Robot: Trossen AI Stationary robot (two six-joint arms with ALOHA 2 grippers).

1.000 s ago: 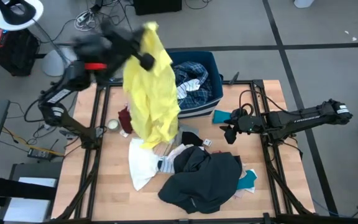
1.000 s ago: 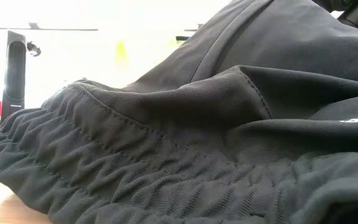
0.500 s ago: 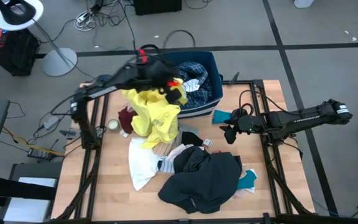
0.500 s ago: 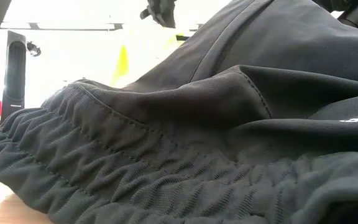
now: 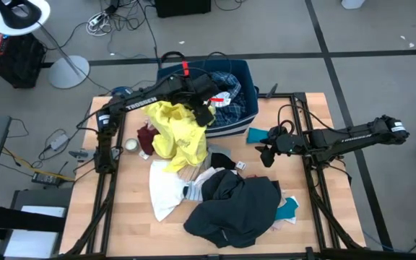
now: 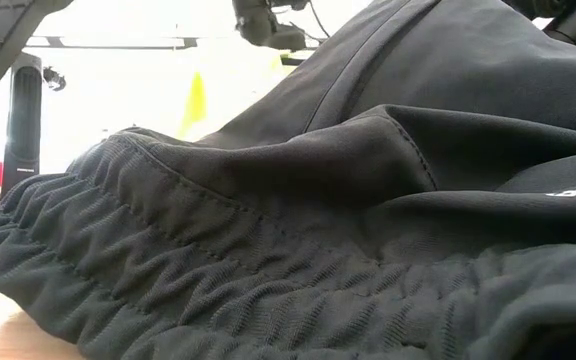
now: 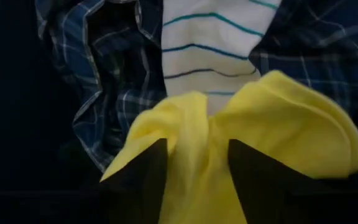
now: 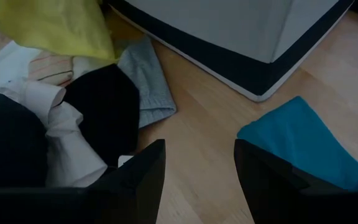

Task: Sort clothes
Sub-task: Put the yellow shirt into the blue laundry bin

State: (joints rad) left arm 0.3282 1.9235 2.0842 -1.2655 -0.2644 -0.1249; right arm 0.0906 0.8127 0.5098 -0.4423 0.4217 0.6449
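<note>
A yellow garment (image 5: 179, 133) is draped from the navy bin's (image 5: 250, 68) near left corner down onto the clothes pile on the table. My left gripper (image 5: 205, 108) hangs over that corner, open, with a bunch of the yellow cloth (image 7: 278, 137) between its fingers. Below it in the bin lie a blue plaid shirt (image 7: 104, 81) and a white striped garment (image 7: 210, 50). My right gripper (image 5: 266, 154) waits open low over the table, next to a teal cloth (image 8: 303, 143). A dark grey garment (image 5: 233, 209) tops the pile and fills the low view. My left gripper points down into the bin. A bunched fold at the yellow garment's top (image 7: 194, 124) stands between its spread fingers. The cloth lies against the fingers' inner sides, but I cannot tell whether they grip it. The rest of the garment hangs slack over the bin's rim.
A white garment (image 5: 165, 191), a maroon one (image 5: 146, 137) and a grey piece (image 8: 148, 81) lie on the table around the pile. A small round object (image 5: 131, 146) sits near the left frame rail. Bare wood shows at the table's near left and far right.
My left gripper has swung down and toward the table's right, from high over the far left corner to the bin's near left corner. The yellow garment, which hung long below it, has sunk and bunched up against the bin and the pile.
</note>
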